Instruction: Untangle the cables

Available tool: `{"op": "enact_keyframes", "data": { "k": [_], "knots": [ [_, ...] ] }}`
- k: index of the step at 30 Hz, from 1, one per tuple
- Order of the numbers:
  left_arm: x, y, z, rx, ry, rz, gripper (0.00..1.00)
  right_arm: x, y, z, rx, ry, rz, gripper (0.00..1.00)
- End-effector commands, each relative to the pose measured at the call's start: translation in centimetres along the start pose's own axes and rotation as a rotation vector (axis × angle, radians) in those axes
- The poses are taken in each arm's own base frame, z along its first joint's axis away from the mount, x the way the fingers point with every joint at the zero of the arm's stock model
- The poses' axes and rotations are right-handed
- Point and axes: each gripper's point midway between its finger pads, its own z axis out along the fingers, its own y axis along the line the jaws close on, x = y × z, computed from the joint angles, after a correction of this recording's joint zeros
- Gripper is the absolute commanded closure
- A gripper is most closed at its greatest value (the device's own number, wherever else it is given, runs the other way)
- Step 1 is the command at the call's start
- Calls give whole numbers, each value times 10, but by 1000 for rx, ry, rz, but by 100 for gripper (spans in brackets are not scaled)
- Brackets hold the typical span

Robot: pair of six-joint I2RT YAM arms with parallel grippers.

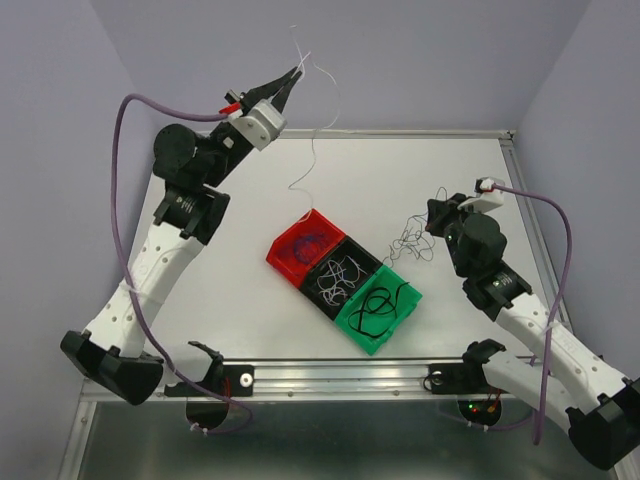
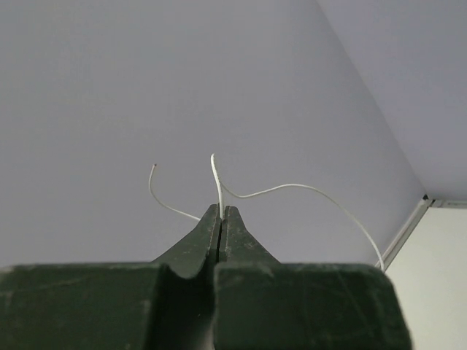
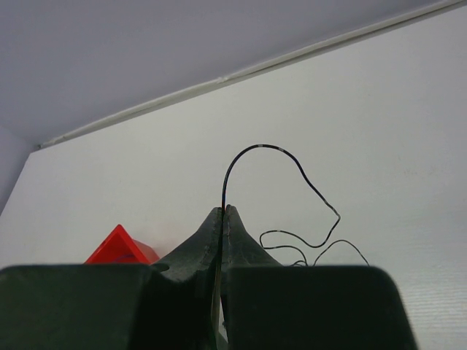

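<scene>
Wrist views: left pincer [image 2: 221, 209] pinches a white cable [image 2: 292, 187], right pincer [image 3: 223, 210] a black cable [image 3: 277, 151]; only overhead shows all the centre-frame bins [image 1: 362, 336].

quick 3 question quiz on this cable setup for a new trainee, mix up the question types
1. True or false: the left gripper is shut on a white cable.
2. Which colour of bin holds the blue-purple cable? A) red B) black C) green
3. Fill in the blank: the right gripper is pinching a ___ cable.

Key
1. True. The jaws are closed on it, and the arm is raised high above the table.
2. A, the red bin.
3. Black: the black cable arcs up out of the closed tips.
</scene>
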Motion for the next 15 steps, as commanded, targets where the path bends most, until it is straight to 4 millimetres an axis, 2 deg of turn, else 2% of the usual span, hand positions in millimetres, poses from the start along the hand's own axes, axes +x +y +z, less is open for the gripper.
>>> {"op": "enact_keyframes", "data": {
  "k": [1,3,4,5,9,15],
  "knots": [
    [-53,-7,-18,40,-118,-14,100,-16,-2,-2,4,-73,19,99],
    [-56,-19,-26,68,-118,-32,100,-16,-2,-2,5,-73,19,100],
    [-69,-18,-34,66,-137,-27,100,-16,-2,-2,4,-73,19,100],
    [-65,-27,-39,89,-126,-38,100,-16,-1,-2,2,-72,19,99],
    [-74,-38,-64,111,-136,-45,100,-15,-2,-2,4,-70,17,99],
    [-66,-62,-97,151,-113,-58,100,-15,-2,-2,4,-70,17,99]
  ]
}}
